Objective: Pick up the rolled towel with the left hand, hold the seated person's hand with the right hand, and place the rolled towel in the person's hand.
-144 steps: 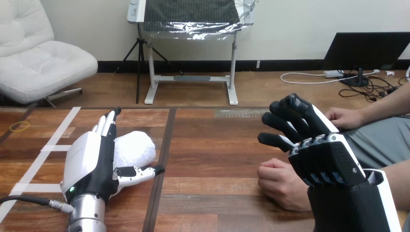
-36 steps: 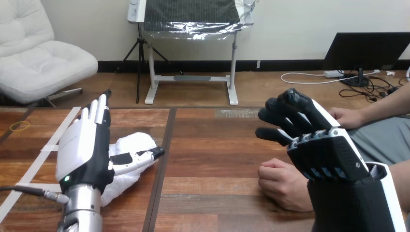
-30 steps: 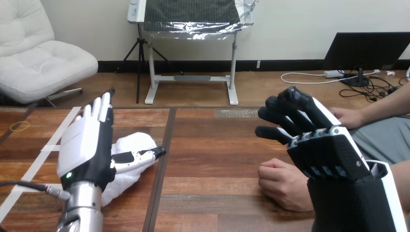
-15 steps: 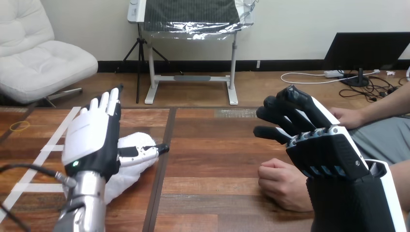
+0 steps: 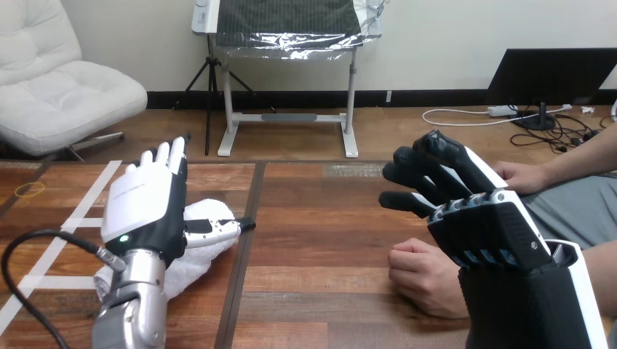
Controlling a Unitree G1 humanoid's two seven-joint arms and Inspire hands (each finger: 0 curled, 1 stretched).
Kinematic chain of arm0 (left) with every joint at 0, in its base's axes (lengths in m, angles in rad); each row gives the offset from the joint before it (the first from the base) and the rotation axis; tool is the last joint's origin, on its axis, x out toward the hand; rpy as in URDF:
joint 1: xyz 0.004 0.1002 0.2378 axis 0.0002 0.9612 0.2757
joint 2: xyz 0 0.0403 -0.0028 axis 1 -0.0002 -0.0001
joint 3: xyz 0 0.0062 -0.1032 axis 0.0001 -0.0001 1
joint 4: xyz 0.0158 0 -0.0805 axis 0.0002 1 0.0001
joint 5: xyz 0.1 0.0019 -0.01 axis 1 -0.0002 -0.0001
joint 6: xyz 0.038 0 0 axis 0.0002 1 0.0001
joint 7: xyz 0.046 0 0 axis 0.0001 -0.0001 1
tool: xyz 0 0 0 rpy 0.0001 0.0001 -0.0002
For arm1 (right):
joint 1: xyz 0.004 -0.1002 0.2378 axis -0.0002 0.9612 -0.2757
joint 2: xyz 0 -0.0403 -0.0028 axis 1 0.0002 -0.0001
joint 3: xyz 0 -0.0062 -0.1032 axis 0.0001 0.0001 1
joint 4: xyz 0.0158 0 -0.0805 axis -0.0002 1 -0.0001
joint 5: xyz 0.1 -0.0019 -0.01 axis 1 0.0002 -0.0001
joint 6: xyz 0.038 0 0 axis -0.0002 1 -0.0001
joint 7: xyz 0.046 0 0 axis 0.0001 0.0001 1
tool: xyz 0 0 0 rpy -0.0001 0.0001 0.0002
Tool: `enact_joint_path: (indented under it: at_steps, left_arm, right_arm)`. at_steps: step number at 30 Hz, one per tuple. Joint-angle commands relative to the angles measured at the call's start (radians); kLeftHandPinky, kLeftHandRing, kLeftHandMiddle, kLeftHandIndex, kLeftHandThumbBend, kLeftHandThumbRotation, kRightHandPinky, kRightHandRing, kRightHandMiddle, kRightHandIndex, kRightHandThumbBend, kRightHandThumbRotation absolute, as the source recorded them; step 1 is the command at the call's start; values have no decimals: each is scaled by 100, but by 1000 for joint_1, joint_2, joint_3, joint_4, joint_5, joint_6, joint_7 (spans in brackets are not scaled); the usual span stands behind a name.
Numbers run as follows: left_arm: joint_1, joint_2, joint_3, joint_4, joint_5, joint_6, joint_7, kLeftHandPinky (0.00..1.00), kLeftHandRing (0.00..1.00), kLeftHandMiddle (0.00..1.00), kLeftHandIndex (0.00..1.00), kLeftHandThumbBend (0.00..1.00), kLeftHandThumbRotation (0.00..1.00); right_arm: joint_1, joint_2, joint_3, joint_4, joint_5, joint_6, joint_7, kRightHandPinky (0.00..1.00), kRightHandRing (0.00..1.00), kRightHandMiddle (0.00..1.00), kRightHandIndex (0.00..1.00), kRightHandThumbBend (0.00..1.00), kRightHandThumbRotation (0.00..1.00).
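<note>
The white rolled towel (image 5: 206, 216) lies on the wooden table (image 5: 320, 218) at the left, partly hidden behind my left hand (image 5: 145, 207). That hand points forward, about level, with its fingers straight and its thumb stretched to the right across the towel's front. My right hand (image 5: 476, 233) hovers at the right, back toward the camera, fingers loosely bent forward and holding nothing. Just below and left of it the person's hand (image 5: 422, 278) rests on the table as a loose fist, apart from my hand. The person's other hand (image 5: 520, 177) lies farther back at the right.
White tape strips (image 5: 80, 211) cross the table's left part, with a yellow rubber band (image 5: 29, 190) near the far left corner. A dark seam (image 5: 246, 225) runs down the tabletop beside the towel. A black cable (image 5: 36, 243) loops by my left forearm.
My left hand has risen and drifted a little right and farther back, its thumb still across the towel. My right hand has edged slightly left. The person's fist has stayed put.
</note>
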Motion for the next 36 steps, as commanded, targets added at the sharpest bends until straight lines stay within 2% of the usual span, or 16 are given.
enact_joint_path:
  at_steps: [1,7,16,36]
  left_arm:
    - [-96,14,-19,45,19,16,-2,100,100,100,99,100,51]
    - [-131,11,-32,105,16,23,10,100,100,100,99,100,50]
    - [-187,3,-47,206,4,22,37,100,100,100,99,100,48]
    - [-314,-6,-77,411,-19,41,30,100,100,100,100,100,49]
  right_arm:
    - [-41,9,-6,1,8,-10,-1,75,83,85,87,92,100]
    - [-33,15,-11,-9,-1,2,-8,75,83,84,86,94,100]
    - [-41,5,-11,-4,15,-4,0,75,83,84,86,94,100]
    - [-48,7,-10,-7,19,-1,2,76,83,84,86,94,100]
